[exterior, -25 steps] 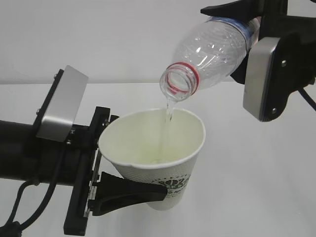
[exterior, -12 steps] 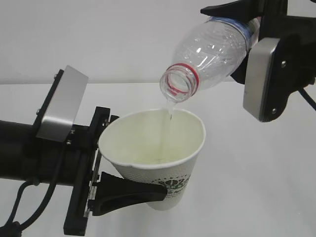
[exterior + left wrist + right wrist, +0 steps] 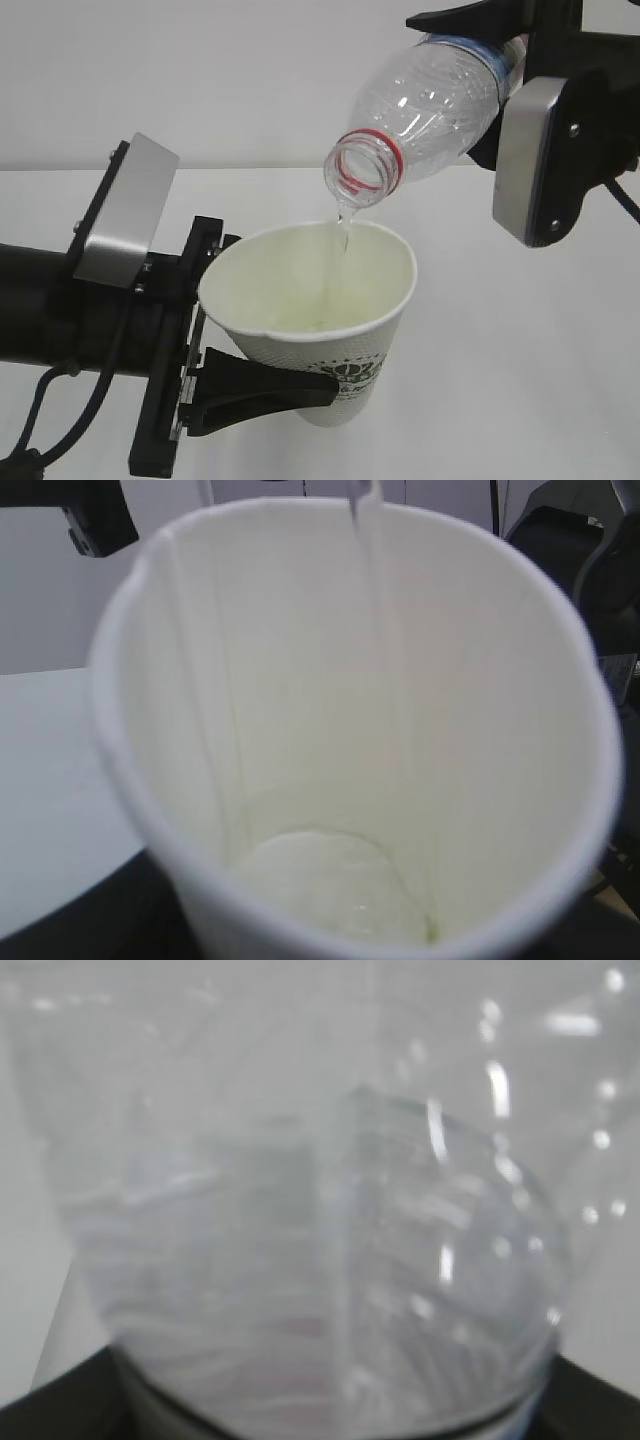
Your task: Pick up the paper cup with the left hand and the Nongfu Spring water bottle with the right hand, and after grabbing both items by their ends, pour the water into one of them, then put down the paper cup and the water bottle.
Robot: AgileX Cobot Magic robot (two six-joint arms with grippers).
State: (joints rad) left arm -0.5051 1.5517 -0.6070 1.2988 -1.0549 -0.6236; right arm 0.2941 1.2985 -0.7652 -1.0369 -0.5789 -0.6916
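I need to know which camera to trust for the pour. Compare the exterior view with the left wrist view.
Only the exterior view shows the Nongfu Spring water bottle tilted mouth-down above the paper cup, the cup's green logo, and both arms.
Only the left wrist view looks straight down into the cup to the water pooled at its bottom.
Both show the cup's rim and a thin stream falling inside it.

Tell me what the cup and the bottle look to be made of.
The cup: paper by its look, matte white with a rolled rim, a vertical seam inside and a printed green logo. The bottle: clear, glossy, thin plastic; you see through its ribbed wall, and it has a red neck ring.
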